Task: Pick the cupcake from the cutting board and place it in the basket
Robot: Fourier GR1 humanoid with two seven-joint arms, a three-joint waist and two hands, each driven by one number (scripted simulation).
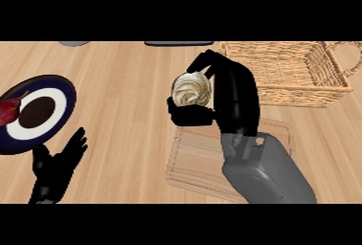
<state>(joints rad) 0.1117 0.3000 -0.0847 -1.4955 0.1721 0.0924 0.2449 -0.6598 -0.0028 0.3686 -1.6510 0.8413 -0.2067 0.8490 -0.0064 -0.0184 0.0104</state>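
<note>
My right hand (233,95) is curled round the cupcake (191,89), a pale swirl of frosting that shows between the fingers and the thumb. The hand holds it above the counter, over the far edge of the wooden cutting board (201,162) and left of the wicker basket (286,72). The cupcake's base is hidden by the thumb. The basket stands at the back right, with a handle loop at its right end. My left hand (58,165) rests open at the lower left, fingers pointing up.
A dark blue and white plate (50,107) with a red item (8,109) on it lies at the left edge, just beyond my left hand. A grey object (73,43) and a dark one (176,43) show at the counter's far edge.
</note>
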